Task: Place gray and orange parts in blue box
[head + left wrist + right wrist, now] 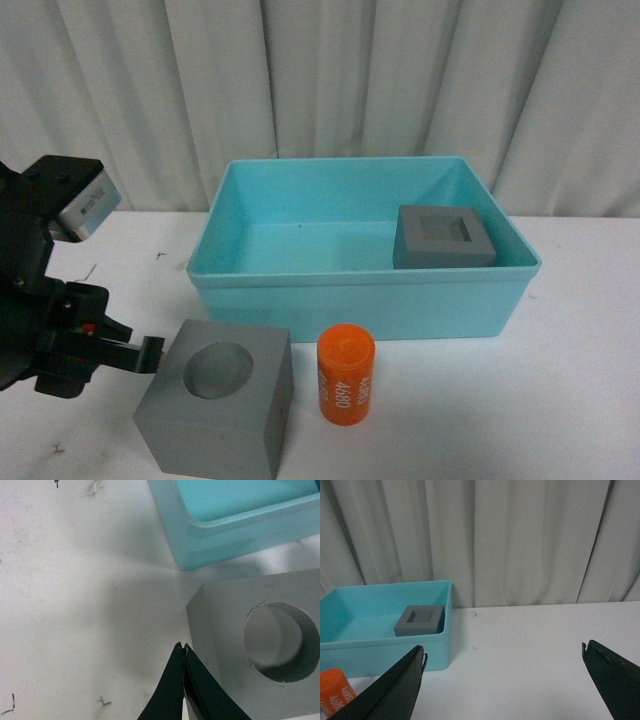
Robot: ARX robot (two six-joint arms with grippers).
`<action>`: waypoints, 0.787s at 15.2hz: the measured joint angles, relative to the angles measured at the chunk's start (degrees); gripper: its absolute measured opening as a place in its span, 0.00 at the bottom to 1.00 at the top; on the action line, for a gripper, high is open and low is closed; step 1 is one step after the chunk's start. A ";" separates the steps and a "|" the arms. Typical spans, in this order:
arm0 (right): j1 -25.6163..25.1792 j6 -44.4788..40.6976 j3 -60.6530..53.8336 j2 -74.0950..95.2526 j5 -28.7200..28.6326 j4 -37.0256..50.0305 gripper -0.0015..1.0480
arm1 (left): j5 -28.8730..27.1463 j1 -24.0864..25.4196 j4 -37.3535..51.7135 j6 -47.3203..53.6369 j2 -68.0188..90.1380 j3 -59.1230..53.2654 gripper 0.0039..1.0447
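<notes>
On the white desk [560,380], in front of the light blue box [360,312], we find two of the three parts not yet placed: the gray cube with a round recess [218,395] and, just beside it toward the right, the upright orange cylinder [346,374] with white digits. Both stand near the box's front wall but outside it. The gray cube with a square recess [443,237] lies inside the box, toward its right front corner. We judge the task about one third complete. The left claw [184,652] is closed on nothing, its tips just beside the round-recess cube's left face; whether they touch it we cannot tell. The right claw [503,651] is spread wide and empty, over bare desk apart from the box. Two parts are left to lift in.
</notes>
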 joint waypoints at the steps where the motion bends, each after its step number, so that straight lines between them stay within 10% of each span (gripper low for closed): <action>1: 0.00 0.00 0.00 0.00 0.00 0.00 0.94 | 0.24 0.94 -0.42 0.96 -1.46 -0.20 0.01; 4: 0.00 0.00 0.00 0.00 0.00 0.00 0.94 | 1.99 1.14 -1.27 0.57 -2.73 -0.20 0.02; 12: 0.00 0.00 0.00 0.00 0.02 -0.02 0.94 | 0.92 -5.95 0.68 -1.75 3.23 1.03 0.86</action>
